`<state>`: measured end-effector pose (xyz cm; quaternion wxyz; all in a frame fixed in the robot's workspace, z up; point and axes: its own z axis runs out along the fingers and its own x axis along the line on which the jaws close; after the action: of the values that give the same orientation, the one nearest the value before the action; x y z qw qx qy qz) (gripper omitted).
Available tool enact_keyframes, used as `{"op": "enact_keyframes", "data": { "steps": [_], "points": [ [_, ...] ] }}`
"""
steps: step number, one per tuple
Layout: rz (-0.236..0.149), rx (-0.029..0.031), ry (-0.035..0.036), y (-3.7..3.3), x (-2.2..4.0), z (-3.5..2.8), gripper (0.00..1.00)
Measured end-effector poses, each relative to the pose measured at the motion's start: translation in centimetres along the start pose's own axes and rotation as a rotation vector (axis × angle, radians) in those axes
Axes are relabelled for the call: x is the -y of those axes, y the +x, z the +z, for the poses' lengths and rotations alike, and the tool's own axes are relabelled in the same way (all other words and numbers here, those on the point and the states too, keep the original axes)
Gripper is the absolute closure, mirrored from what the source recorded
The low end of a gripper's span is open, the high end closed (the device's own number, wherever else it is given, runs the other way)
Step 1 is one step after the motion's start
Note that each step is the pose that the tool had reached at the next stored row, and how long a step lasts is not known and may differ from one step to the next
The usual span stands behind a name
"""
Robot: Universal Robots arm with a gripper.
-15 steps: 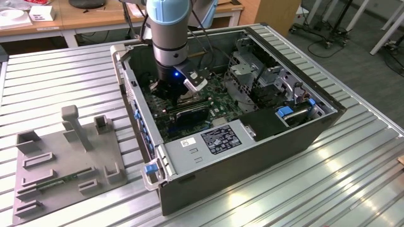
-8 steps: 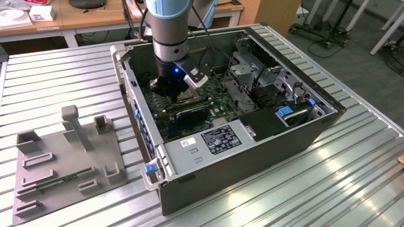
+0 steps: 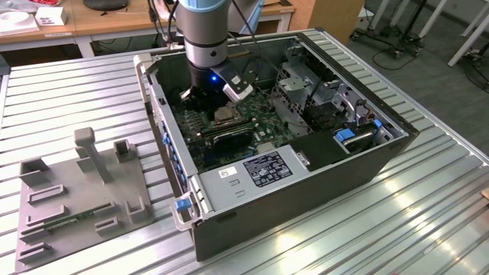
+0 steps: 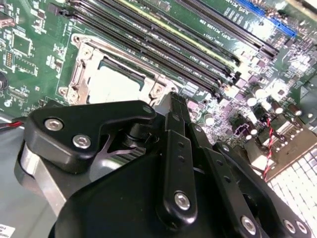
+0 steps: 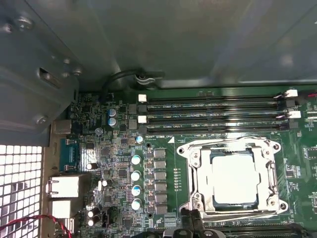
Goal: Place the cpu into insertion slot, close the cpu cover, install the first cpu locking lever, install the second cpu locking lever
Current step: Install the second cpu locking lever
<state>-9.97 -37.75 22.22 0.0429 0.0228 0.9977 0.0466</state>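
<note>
Your cpu [image 5: 234, 177] already lies flat in the insertion slot [image 5: 197, 171], with the cpu cover [image 5: 233, 145] apparently folded down around it. The gripper [image 4: 174, 99] hovers just beside the slot; its fingers look pressed together, carrying nothing, probably poised for lever work.

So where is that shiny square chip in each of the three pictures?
Exterior view: the cpu lies on the green board inside the open computer case, just under the arm's black head.
First wrist view: it sits inside the cpu cover, beside the long black memory slots.
Second wrist view: it lies beyond the black jaws.
Shared landmark: those memory slots beside it.
</note>
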Motion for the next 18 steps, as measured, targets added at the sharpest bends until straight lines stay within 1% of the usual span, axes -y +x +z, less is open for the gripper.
{"op": "enact_keyframes", "data": {
  "steps": [3,5,16,18],
  "points": [
    [0.000,-0.0002,0.0002,-0.15,-0.01,0.00,0.90],
    [0.000,-0.0001,0.0001,-0.56,-0.02,0.05,0.90],
    [0.000,-0.0001,0.0001,-4.18,-0.22,0.43,0.90],
    [0.000,-0.0002,0.0001,-4.51,-0.32,0.50,0.90]
  ]
}}
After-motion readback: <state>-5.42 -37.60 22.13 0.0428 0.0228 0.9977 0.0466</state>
